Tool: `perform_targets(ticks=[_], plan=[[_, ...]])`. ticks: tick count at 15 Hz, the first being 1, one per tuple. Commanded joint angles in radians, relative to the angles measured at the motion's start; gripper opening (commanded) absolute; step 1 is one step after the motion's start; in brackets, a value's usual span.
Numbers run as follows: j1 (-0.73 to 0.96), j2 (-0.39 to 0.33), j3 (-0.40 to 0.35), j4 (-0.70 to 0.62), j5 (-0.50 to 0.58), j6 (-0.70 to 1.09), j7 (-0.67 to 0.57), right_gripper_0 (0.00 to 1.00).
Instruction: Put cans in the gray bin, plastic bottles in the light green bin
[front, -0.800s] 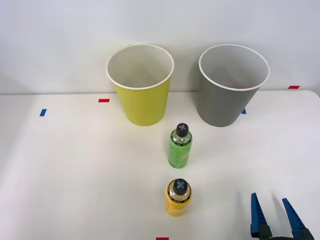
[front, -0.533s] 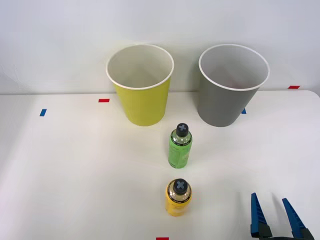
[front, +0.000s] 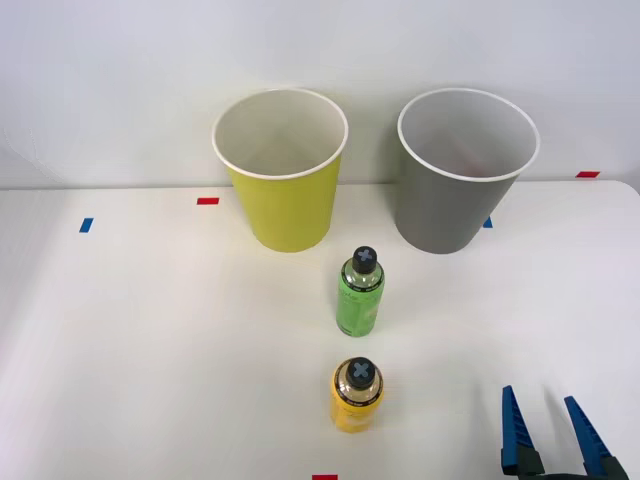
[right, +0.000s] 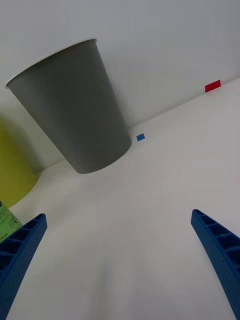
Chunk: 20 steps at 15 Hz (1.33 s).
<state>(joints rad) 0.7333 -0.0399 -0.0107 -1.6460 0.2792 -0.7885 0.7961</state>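
Observation:
Two bins stand at the back of the white table: the light green bin (front: 281, 170) on the left and the gray bin (front: 463, 170) on the right, also seen as the gray bin (right: 75, 110) and a sliver of the light green bin (right: 12, 170) in the right wrist view. Two plastic bottles with black caps stand upright in front of them: the translucent green one (front: 360, 293) and, nearer, the yellow-labelled one (front: 356, 394). My right gripper (front: 548, 430) hangs open at the front right, well right of the yellow bottle, with nothing between its fingers (right: 20, 255). No cans are in view.
Small red tape marks (front: 207, 201) and blue tape marks (front: 86, 225) dot the white table (front: 150, 330). A white wall rises just behind the bins. The table's right edge curves near the red mark (front: 588, 174).

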Motion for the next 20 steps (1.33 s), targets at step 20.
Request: perform_targets(ticks=[20], plan=[[0.0,0.0,0.0,0.0,0.0,0.0,0.0,1.0]])
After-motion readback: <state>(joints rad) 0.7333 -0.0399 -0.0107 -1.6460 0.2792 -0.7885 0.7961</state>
